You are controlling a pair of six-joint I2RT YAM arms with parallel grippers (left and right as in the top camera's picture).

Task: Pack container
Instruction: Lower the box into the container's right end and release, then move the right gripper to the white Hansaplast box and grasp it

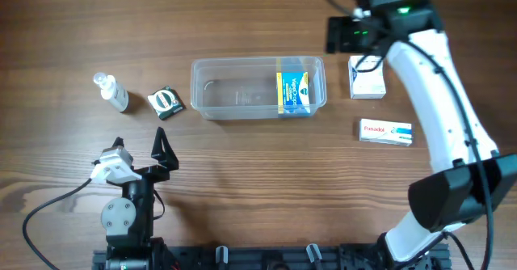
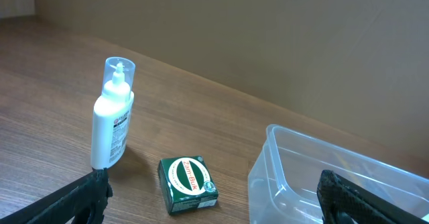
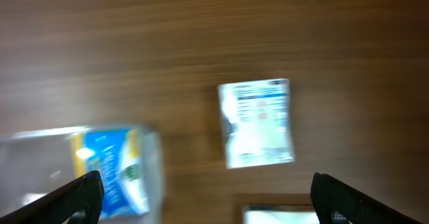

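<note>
Right gripper (image 3: 208, 187), jaws spread, above white rectangular cardboard box (image 1: 367, 77); left gripper (image 1: 139, 138) spread, idle.
Packing clear plastic container (image 1: 234, 92): probably descend, clamp box next.

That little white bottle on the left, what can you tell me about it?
The white bottle looks plastic, with a nozzle under a clear cap and a label printed in dark grey. It stands upright on the wooden table, left of a small green box and apart from it. Nothing else touches it.
</note>
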